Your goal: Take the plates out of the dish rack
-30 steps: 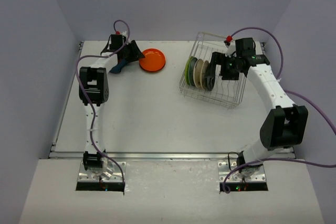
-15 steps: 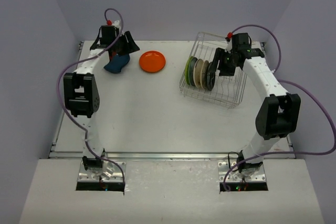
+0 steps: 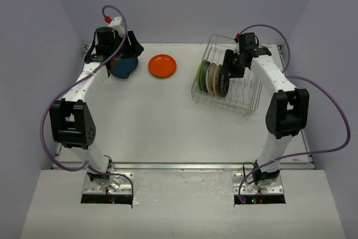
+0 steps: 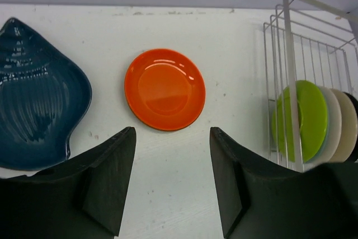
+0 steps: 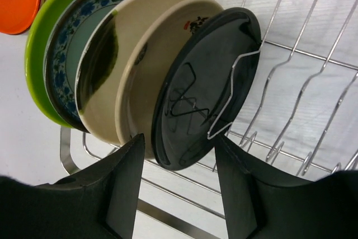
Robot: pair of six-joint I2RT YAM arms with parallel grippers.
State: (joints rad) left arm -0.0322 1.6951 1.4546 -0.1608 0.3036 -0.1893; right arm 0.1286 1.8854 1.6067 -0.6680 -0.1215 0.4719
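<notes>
A dark blue teardrop-shaped plate lies flat on the table at the far left, with an orange plate flat beside it. My left gripper hovers open above the table, nothing between its fingers; in the top view the left gripper is just above the blue plate. In the dish rack stand a lime green plate, a blue-patterned one, two cream ones and a black plate. My right gripper is open, its jaws either side of the black plate's lower edge.
A bent wire divider crosses in front of the black plate. More upright dividers fill the rack's right half. The rack's near rail runs under my right fingers. Purple walls close in the table at the back and both sides.
My left gripper has let go of the blue plate, which now lies on the table, and has drawn back. My right gripper has narrowed its jaws at the black plate.
</notes>
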